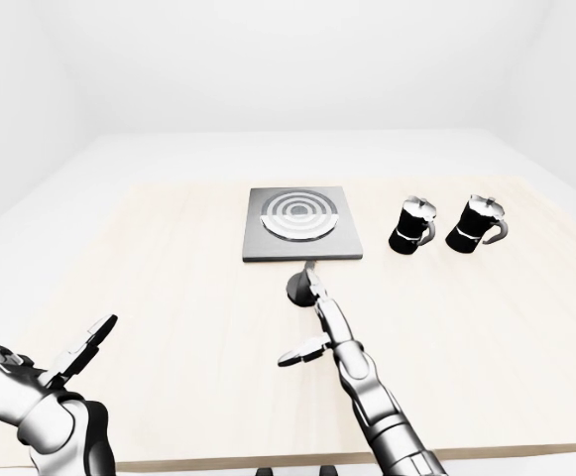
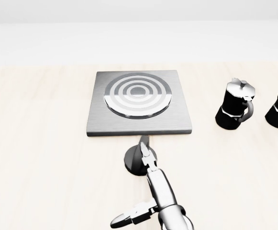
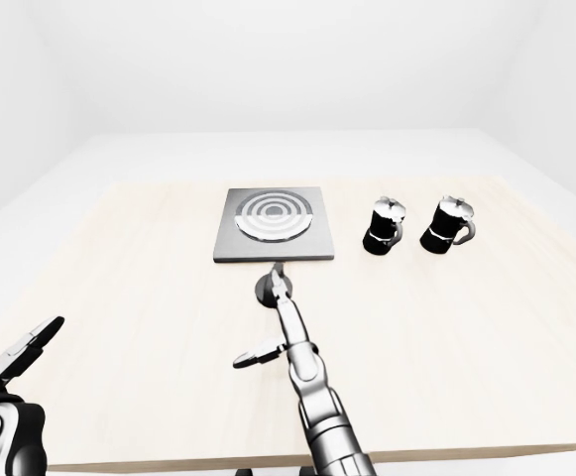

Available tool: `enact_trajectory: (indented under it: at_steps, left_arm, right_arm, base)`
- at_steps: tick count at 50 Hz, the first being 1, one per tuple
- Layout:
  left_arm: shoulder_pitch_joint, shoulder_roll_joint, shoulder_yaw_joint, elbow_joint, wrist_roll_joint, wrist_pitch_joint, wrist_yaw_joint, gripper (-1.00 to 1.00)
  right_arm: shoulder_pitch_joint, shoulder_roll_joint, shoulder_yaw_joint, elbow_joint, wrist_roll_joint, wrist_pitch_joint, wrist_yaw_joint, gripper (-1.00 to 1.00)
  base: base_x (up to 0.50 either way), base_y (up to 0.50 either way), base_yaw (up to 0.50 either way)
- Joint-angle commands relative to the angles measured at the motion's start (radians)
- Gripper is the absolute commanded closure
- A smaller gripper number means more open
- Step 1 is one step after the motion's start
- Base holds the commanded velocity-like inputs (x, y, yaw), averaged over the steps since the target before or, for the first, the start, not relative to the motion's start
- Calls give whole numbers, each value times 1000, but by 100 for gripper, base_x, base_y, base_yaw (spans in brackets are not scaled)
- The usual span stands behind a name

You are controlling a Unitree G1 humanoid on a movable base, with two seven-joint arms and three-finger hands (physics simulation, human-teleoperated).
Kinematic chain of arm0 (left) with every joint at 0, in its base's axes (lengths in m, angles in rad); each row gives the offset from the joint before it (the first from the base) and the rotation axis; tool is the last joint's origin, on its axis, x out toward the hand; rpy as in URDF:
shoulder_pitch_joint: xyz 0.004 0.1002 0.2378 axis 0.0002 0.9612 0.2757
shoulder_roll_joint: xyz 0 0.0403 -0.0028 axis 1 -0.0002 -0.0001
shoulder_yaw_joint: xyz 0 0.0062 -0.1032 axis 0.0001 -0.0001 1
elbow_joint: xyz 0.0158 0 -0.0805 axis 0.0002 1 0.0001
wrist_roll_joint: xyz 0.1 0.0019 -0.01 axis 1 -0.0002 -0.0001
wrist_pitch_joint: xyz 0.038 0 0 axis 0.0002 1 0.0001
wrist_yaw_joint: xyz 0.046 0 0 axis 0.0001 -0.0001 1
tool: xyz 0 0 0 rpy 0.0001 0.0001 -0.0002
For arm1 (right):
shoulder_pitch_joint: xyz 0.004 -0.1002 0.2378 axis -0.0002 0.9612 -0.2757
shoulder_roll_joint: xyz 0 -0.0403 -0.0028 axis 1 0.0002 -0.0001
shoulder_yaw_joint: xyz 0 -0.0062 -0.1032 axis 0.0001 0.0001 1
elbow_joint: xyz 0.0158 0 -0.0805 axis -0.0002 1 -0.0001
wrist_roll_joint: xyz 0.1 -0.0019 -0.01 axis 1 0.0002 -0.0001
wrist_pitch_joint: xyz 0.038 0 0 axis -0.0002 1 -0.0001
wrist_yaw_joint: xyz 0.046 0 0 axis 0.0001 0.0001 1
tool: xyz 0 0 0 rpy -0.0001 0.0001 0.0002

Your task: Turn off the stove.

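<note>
Square steel stove (image 2: 139, 103) with concentric ring burner sits on the pale wooden table (image 2: 38, 158). Its round black knob (image 2: 138, 160) stands just below the stove's lower edge. Right hand (image 2: 146, 189) enters from the bottom, fingers spread, one fingertip (image 2: 143, 143) lying over the knob. Two black moka pots (image 2: 235, 110) stand at right, the farther one cut by the frame edge.

A pale wooden table (image 1: 169, 288) fills the left-eye view, and on it sits a square grey stove (image 2: 139, 103) with ringed burner, toward the top middle. Just below the plate's lower edge in the head view, a round dark knob (image 2: 135, 160) rests on the wood (partly covered, so its setting is hard to read). Off right, two black moka pots (image 1: 411, 224) (image 1: 476, 222) stand side by side, apart from each other.
</note>
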State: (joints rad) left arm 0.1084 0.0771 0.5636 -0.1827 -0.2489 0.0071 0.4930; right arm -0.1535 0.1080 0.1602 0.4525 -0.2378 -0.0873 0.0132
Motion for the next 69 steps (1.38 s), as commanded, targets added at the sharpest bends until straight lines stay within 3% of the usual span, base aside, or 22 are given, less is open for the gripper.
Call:
enact_trajectory:
  at_steps: [1,2,10,14,17,19,24,31,38,48,54,56,58,59,61,64,66,69]
  left_arm:
    - [0,1,2,-7,-6,8,5,-100]
    - [2,1,3,-16,-8,17,5,-100]
    - [-2,3,4,-2,-10,13,5,-100]
    - [-1,2,1,7,-7,-5,1,-100]
    - [-3,4,1,7,-10,1,5,-100]
    - [-7,5,0,16,-10,-4,6,-100]
    - [-3,5,1,-1,-15,11,8,-100]
    - [-6,5,3,0,-17,16,9,-100]
    - [-9,8,3,4,-22,20,10,-100]
    - [-7,7,9,-6,-31,31,7,-100]
    - [-4,6,11,-19,-37,42,9,-100]
    - [-7,7,11,-12,-36,37,7,-100]
    - [-6,6,11,-11,-36,35,7,-100]
    - [-4,6,12,-15,-37,37,7,-100]
    - [-2,6,12,-21,-38,41,7,-100]
    - [-1,4,14,-30,-36,48,8,-100]
    - [-7,5,12,-8,-32,32,6,-100]
    - [-8,7,10,-2,-34,28,8,-100]
  right_arm:
    - [46,28,69,-90,-44,0,12,-100]
    - [48,31,76,-92,-47,0,12,-100]
    - [55,49,112,-80,-74,0,12,-100]
    - [35,59,117,-38,-80,0,13,-100]
    - [21,65,113,-24,-84,0,15,-100]
    - [-16,68,93,17,-76,0,14,-100]
    - [-134,50,9,121,-44,0,-5,-100]
    - [-430,-28,-128,386,37,0,-55,-100]
    - [-625,-76,-172,588,89,0,-81,-100]
    - [-771,-106,-187,640,106,0,-98,-100]
    - [-752,-108,-172,475,93,0,-99,-100]
    - [-727,-105,-161,382,83,30,-92,-100]
    - [-694,-99,-149,266,69,82,-80,-100]
    - [-666,-93,-136,162,53,131,-74,-100]
    - [-630,-83,-122,38,27,175,-62,-100]
    - [-585,-66,-100,-122,-22,175,-46,-100]
    - [-551,-50,-82,-244,-63,175,-31,-100]
    - [-522,-29,-69,-342,-90,175,-3,-100]
  base:
    - [0,0,0]
    - [0,0,0]
    - [0,0,0]
    - [0,0,0]
    - [0,0,0]
    - [0,0,0]
    - [0,0,0]
    - [0,0,0]
    - [0,0,0]
    - [0,0,0]
    - [0,0,0]
    - [0,0,0]
    - [0,0,0]
    - [0,0,0]
    - [0,0,0]
    - [0,0,0]
    - [0,0,0]
    - [0,0,0]
